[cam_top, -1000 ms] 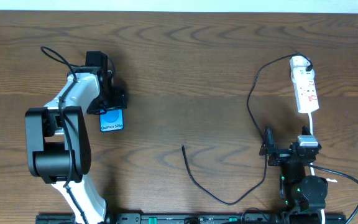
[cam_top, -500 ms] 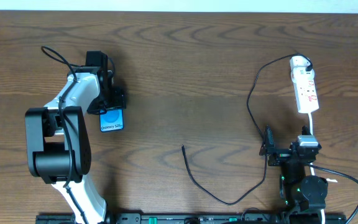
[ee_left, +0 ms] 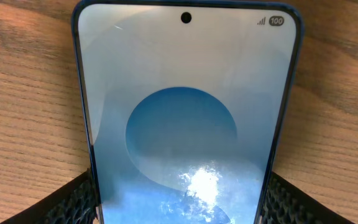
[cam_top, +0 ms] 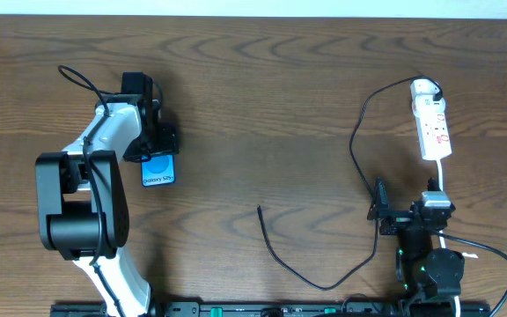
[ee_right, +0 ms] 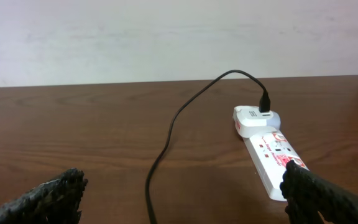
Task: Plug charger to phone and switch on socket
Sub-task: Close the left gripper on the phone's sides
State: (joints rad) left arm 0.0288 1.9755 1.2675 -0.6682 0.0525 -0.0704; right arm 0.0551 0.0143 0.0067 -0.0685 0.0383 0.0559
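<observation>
Left wrist view: left gripper [ee_left: 182, 200] is pinching the phone [ee_left: 185, 93] by its edges; right gripper [ee_right: 185, 199] is hovering, spread wide.

Open tabletop [cam_top: 262, 106] between phone [cam_top: 157, 169] and charger [cam_top: 275, 255] tip; charger's black loop beside socket [cam_top: 433, 128].

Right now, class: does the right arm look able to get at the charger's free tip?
Probably yes: the right gripper is open, nothing blocks the table between it and the charger tip.
</observation>
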